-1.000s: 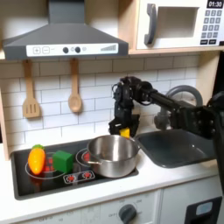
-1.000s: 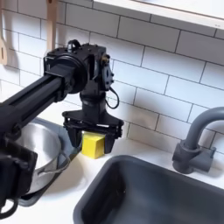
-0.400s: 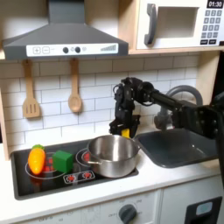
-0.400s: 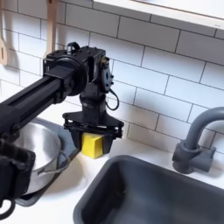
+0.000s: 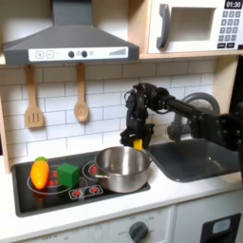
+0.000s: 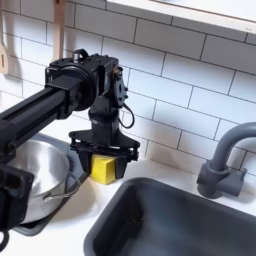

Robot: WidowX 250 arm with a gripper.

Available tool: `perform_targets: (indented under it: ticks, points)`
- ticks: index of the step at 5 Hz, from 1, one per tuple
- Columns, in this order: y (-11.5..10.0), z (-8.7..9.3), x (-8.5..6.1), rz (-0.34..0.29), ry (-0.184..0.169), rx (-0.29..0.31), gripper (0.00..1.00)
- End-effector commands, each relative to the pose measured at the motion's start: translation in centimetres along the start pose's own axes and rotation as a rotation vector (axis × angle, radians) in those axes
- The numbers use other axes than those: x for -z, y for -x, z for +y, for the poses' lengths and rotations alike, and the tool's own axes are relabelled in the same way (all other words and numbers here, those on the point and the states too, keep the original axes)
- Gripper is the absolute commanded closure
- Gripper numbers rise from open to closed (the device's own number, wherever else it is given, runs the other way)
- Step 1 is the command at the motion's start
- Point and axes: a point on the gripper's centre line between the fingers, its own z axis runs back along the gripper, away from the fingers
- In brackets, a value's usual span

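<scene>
Gripping a yellow block point(image 6: 103, 168) with the gripper point(image 6: 104, 158), jaws clamped on either side of it, just above the counter between the steel pot point(image 6: 35, 180) and the sink point(image 6: 180, 220) in the second exterior view. Hard to tell whether the block's bottom is touching the counter. Getting cut off at the second exterior view's left: most of the pot. Showing up tiny in the first exterior view: block point(image 5: 137, 143) mostly hidden behind the pot point(image 5: 122, 167), with a toy carrot point(image 5: 39, 172) and green cube point(image 5: 67, 175) sitting on the stove.
</scene>
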Motion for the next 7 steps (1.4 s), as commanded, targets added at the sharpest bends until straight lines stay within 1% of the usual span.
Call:
perform_targets:
  ticks: [1, 2, 3, 4, 5, 6, 7]
  points:
    - [0.8, -0.9, -2.8, -0.043, 0.018, 0.012, 1.00]
    - [1.2, -0.9, -4.1, -0.060, 0.022, 0.017, 1.00]
    - [1.8, -0.9, -6.1, -0.095, 0.027, 0.016, 1.00]
    - [2.7, -0.7, -8.2, -0.117, 0.032, 0.003, 1.00]
    - [3.8, -0.4, -9.6, -0.128, 0.027, -0.017, 1.00]
    - [5.3, 0.4, -10.9, -0.146, 0.024, -0.039, 1.00]
    - [6.9, 1.9, -11.0, -0.145, -0.017, -0.075, 1.00]
